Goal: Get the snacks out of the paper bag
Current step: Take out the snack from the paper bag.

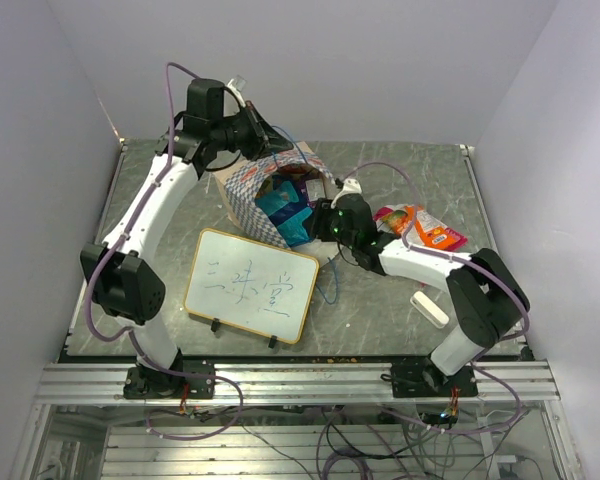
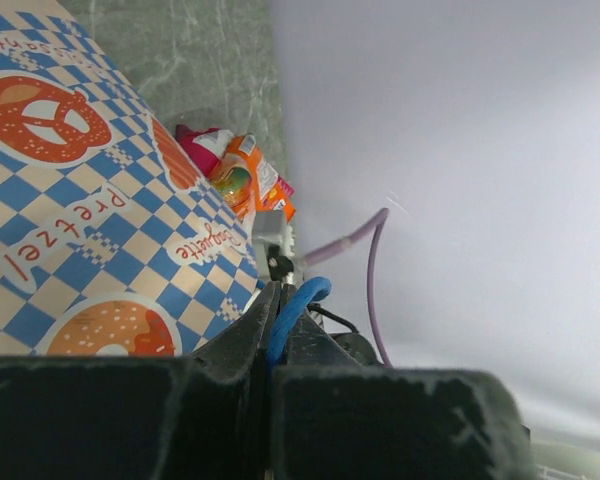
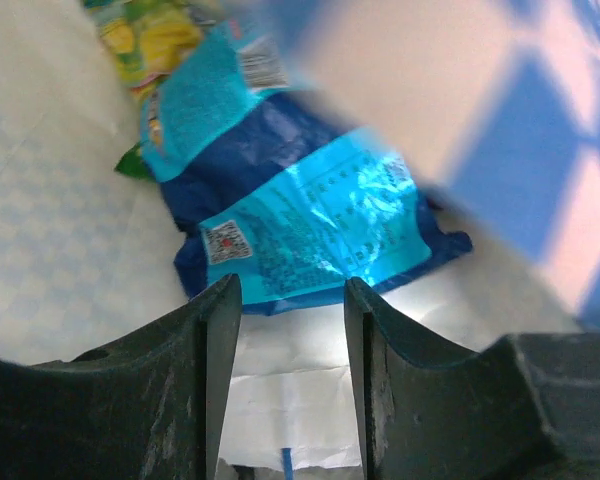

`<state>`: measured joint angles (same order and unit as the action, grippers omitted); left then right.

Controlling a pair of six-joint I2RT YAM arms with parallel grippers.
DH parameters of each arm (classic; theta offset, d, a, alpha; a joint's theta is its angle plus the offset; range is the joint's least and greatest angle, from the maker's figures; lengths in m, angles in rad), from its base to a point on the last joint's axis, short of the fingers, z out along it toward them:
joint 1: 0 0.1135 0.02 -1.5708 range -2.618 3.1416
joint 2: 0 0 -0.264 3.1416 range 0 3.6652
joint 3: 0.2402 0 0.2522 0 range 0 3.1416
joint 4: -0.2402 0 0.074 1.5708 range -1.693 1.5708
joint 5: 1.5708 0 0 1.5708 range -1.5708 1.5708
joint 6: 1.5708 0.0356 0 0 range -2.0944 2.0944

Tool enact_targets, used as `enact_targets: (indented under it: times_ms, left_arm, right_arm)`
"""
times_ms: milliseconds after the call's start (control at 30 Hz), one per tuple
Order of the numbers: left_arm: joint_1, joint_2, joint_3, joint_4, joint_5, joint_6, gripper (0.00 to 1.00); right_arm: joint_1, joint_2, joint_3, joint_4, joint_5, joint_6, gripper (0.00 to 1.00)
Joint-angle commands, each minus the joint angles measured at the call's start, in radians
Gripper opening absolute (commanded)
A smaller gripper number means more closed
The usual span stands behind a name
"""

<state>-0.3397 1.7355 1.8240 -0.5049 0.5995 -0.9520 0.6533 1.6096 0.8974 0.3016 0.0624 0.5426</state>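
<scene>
While left pincer (image 2: 270, 318) pinches blue cord (image 2: 298, 298), right pincer (image 3: 290, 292) half-open, empty, blue packet (image 3: 310, 225) ahead

Light falls evenly from above: the white walls (image 1: 380, 60) are bright, and shadows on the table (image 1: 380, 310) are soft. In the right wrist view a blue packet (image 3: 310, 230) just ahead of the right fingers (image 3: 205, 390) glares, while the bag (image 3: 540, 150) beside them smears out of focus (its checks mere blobs). The left wrist view shows the bag's print sharp, the left fingers (image 2: 240, 350) dark and blurred.
</scene>
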Motion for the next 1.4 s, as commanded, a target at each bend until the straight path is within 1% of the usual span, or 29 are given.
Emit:
enact_targets:
  times_ms: [0, 133, 200, 333, 467, 633, 700, 800, 867, 967, 1067, 1233, 1367]
  left_arm:
    - [-0.014, 0.024, -0.001, 0.082, 0.042, -0.060, 0.07]
    - [-0.026, 0.031, -0.001, 0.099, 0.052, -0.078, 0.07]
    - [-0.033, 0.035, 0.006, 0.094, 0.052, -0.076, 0.07]
    - [-0.045, 0.043, 0.014, 0.086, 0.052, -0.074, 0.07]
    - [-0.054, 0.055, 0.028, 0.081, 0.051, -0.074, 0.07]
    - [-0.061, 0.058, 0.033, 0.085, 0.048, -0.073, 0.07]
    - [-0.061, 0.055, 0.026, 0.087, 0.048, -0.074, 0.07]
    - [-0.061, 0.052, 0.019, 0.093, 0.045, -0.078, 0.07]
    - [-0.061, 0.053, 0.026, 0.088, 0.043, -0.075, 0.07]
    - [-0.062, 0.053, 0.030, 0.074, 0.043, -0.068, 0.07]
    - [-0.062, 0.045, 0.019, 0.068, 0.039, -0.064, 0.07]
    - [-0.067, 0.041, 0.015, 0.073, 0.034, -0.067, 0.07]
    - [-0.070, 0.041, 0.028, 0.054, 0.024, -0.055, 0.07]
  right_arm:
    - [-0.001, 0.021, 0.004, -0.041, 0.181, 0.209, 0.46]
    - [-0.020, 0.054, 0.008, -0.084, 0.228, 0.248, 0.48]
    - [-0.046, 0.077, 0.016, -0.083, 0.219, 0.253, 0.48]
    - [-0.085, 0.108, 0.045, -0.073, 0.239, 0.211, 0.48]
    - [-0.132, 0.146, 0.085, -0.070, 0.220, 0.176, 0.50]
    - [-0.144, 0.161, 0.097, -0.063, 0.199, 0.119, 0.54]
    - [-0.141, 0.159, 0.076, -0.055, 0.176, 0.143, 0.54]
    - [-0.127, 0.168, 0.033, 0.000, 0.132, 0.207, 0.54]
    - [-0.112, 0.189, 0.029, 0.019, 0.136, 0.246, 0.51]
    - [-0.097, 0.210, 0.011, 0.064, 0.190, 0.306, 0.46]
    - [-0.096, 0.231, -0.003, 0.139, 0.204, 0.328, 0.46]
    - [-0.095, 0.304, 0.036, 0.162, 0.242, 0.347, 0.48]
    - [-0.091, 0.326, 0.034, 0.245, 0.252, 0.359, 0.49]
